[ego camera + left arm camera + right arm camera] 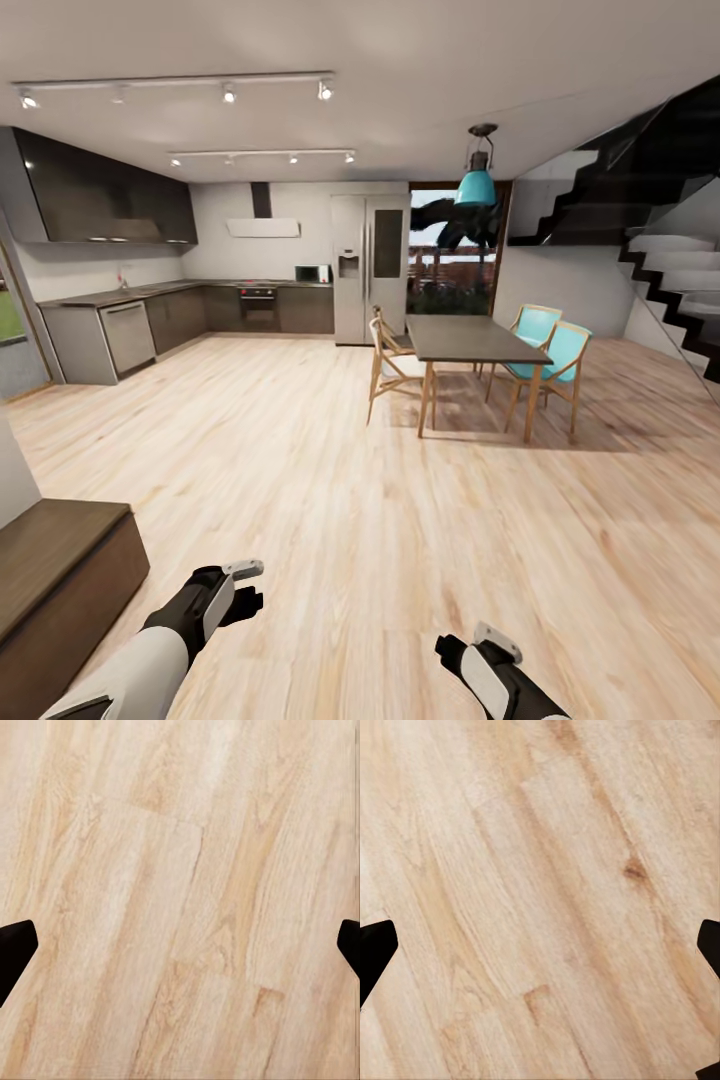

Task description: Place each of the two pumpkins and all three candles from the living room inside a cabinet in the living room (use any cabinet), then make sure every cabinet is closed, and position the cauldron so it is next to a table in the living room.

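Head view has the left gripper (248,590) and right gripper (455,650) spread wide and empty over plank floor (330,520), dark cabinet (60,570) just left.

I stand in an open-plan home: kitchen units (180,315), fridge (370,268), dining table (470,340) with chairs (550,365), staircase (670,290), wood floor (330,480).

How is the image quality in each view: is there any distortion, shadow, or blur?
Head view: wide-angle bending at the edges, even soft light, a faint shadow under the dining table. Left wrist view: sharp floor planks, dark fingertips at the edges. Right wrist view: the same floor, slightly soft, no glare.
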Available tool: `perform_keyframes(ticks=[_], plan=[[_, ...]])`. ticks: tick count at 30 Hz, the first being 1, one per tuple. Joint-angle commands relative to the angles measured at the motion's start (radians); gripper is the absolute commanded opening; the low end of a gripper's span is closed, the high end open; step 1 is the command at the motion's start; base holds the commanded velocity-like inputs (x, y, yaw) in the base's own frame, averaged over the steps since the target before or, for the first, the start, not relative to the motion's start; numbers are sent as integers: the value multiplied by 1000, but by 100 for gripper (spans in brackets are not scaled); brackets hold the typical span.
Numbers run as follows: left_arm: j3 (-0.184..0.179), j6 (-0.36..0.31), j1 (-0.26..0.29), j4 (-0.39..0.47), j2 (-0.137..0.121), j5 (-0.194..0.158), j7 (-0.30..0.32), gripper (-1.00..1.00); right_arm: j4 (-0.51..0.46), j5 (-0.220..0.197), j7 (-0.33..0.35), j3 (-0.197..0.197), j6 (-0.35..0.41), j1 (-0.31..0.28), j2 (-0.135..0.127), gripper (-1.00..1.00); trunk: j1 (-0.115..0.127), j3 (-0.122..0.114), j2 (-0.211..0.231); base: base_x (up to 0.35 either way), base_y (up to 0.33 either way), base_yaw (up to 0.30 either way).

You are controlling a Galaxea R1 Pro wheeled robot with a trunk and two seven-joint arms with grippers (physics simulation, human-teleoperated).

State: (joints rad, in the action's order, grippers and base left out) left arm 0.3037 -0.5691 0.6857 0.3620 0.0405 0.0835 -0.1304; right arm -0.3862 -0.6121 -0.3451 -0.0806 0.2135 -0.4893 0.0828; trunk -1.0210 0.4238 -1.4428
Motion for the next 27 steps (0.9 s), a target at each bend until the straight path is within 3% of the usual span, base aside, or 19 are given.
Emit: perform_keyframes(ticks=[1,17,27], plan=[[0,0,0,0,0,0,0,100,11,0,0,1,-11,0,0,100,0,0,0,287,-168,0],[0,0,0,0,1,0,0,100,35,-1,2,4,-21,0,0,100,0,16,0,278,-165,0],[0,-1,0,0,1,0,0,100,35,0,2,4,-19,0,0,100,0,32,0,109,-42,0]])
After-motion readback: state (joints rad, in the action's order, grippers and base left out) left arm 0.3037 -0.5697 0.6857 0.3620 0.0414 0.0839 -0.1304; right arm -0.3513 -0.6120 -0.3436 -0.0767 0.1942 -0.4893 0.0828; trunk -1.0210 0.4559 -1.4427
